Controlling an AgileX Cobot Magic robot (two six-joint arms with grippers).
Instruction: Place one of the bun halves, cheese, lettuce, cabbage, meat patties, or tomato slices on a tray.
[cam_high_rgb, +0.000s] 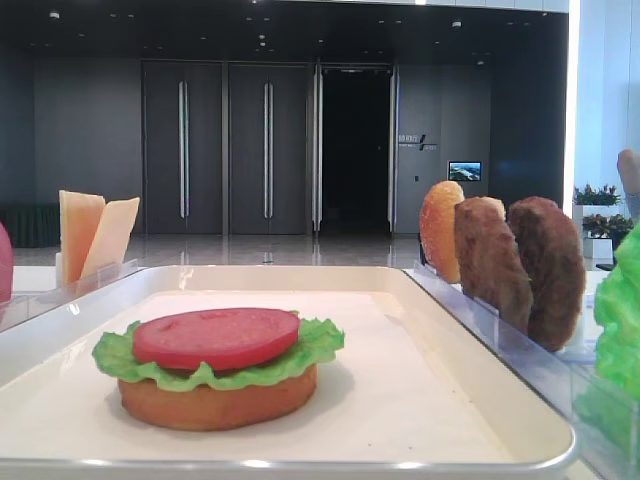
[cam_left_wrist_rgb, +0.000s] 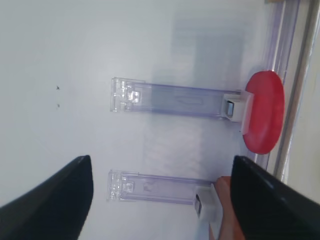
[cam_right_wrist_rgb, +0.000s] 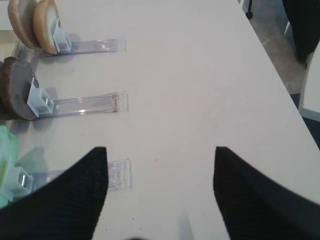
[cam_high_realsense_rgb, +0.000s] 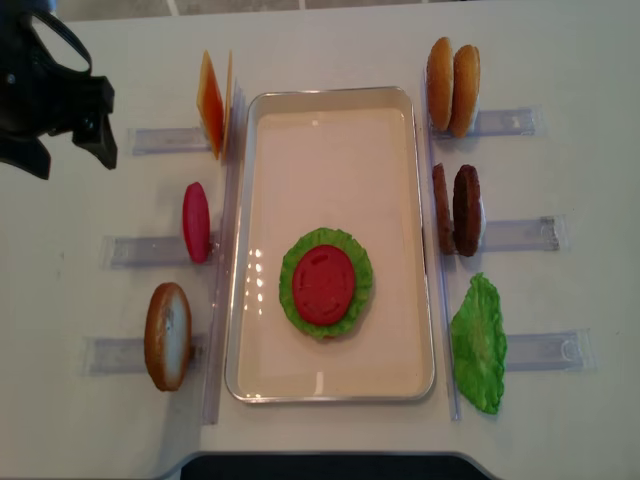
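On the off-white tray (cam_high_realsense_rgb: 400, 240) lies a stack: a bun half (cam_high_rgb: 215, 400), lettuce (cam_high_realsense_rgb: 290, 295) and a tomato slice (cam_high_realsense_rgb: 324, 283) on top. My left gripper (cam_high_realsense_rgb: 70, 150) hangs open and empty at the far left, by the cheese rack. In the left wrist view the left gripper's fingers frame the bun half's clear rack; the bun half shows at the bottom, and an upright tomato slice (cam_left_wrist_rgb: 263, 111) stands beyond. My right gripper (cam_right_wrist_rgb: 160, 150) is open over bare table, with bun halves (cam_right_wrist_rgb: 35, 22), meat patties (cam_right_wrist_rgb: 15, 92) and lettuce (cam_right_wrist_rgb: 6, 165) to its left.
Clear plastic racks flank the tray. On the left stand cheese (cam_high_realsense_rgb: 212, 103), a tomato slice (cam_high_realsense_rgb: 196, 222) and a bun half (cam_high_realsense_rgb: 167, 335). On the right are bun halves (cam_high_realsense_rgb: 452, 87), patties (cam_high_realsense_rgb: 457, 210) and a lettuce leaf (cam_high_realsense_rgb: 480, 343). The table edge (cam_right_wrist_rgb: 295, 100) runs along the right.
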